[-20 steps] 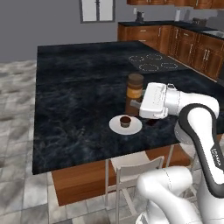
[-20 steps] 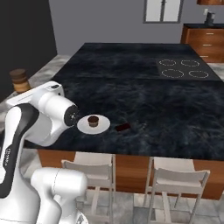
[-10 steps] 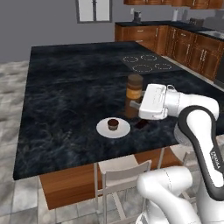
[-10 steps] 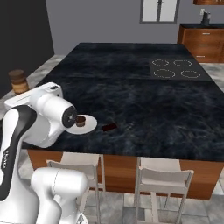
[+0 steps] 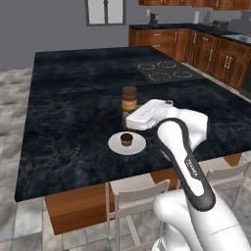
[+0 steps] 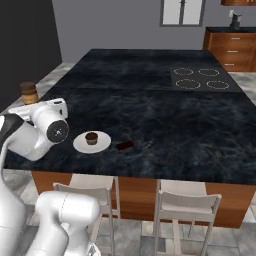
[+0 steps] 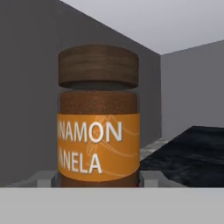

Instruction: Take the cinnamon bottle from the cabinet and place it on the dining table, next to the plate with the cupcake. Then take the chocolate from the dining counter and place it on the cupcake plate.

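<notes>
My gripper (image 5: 130, 113) is shut on the cinnamon bottle (image 5: 129, 99), a brown bottle with a dark cap and an orange band, held upright above the black marbled dining table (image 5: 68, 98). In the hand view the cinnamon bottle (image 7: 98, 122) stands close in front, label facing me. Just in front of it lies a white plate (image 5: 113, 146) with the dark cupcake (image 5: 127, 139). From the right, the bottle (image 6: 28, 92) and gripper (image 6: 31, 103) hover at the table's left edge, left of the plate (image 6: 103, 145) and cupcake (image 6: 91, 138). The flat chocolate (image 6: 125, 145) lies right of the plate.
A cooktop (image 5: 162, 71) is set into the far right of the table (image 6: 175, 115). White stools (image 6: 182, 202) stand at its near edge. Brown lower cabinets (image 5: 196, 49) line the back right wall. Grey tiled floor (image 5: 12, 98) runs along the table's left side.
Both base views have shifted, the table sliding left in the picture, so the camera moved with the base. The bottle stays in my grip beside the plate.
</notes>
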You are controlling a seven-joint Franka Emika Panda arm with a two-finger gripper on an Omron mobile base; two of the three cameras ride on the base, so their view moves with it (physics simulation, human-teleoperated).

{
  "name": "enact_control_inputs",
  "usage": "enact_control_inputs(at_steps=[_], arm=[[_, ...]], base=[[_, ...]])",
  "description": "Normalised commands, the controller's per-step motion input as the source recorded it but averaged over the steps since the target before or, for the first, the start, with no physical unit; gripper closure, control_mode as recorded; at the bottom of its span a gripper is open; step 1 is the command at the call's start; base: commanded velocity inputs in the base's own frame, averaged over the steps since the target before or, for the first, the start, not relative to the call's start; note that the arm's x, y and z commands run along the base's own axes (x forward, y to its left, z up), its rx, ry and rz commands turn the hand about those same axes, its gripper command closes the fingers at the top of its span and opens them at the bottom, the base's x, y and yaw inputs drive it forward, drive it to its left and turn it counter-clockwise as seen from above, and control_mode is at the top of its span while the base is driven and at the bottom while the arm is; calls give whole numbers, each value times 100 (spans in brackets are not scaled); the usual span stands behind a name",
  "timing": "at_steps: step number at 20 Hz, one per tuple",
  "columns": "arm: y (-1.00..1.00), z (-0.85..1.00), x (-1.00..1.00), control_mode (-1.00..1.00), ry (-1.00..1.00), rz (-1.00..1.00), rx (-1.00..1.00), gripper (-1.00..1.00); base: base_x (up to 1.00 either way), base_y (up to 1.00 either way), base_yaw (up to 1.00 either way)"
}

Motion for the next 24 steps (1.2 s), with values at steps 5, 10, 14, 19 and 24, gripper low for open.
enact_control_inputs(at_steps=[5, 10, 14, 19, 24], arm=[[70, -6, 85, -100, 8, -61, -8, 100], [26, 0, 54, -100, 17, -67, 0, 100], [14, 1, 38, -100, 20, -68, 0, 100], [44, 51, 26, -100, 21, -49, 0, 100], [61, 76, 0, -100, 15, -29, 0, 100]], base=[[0, 0, 0], [0, 0, 0], [0, 0, 0], [0, 0, 0], [0, 0, 0]])
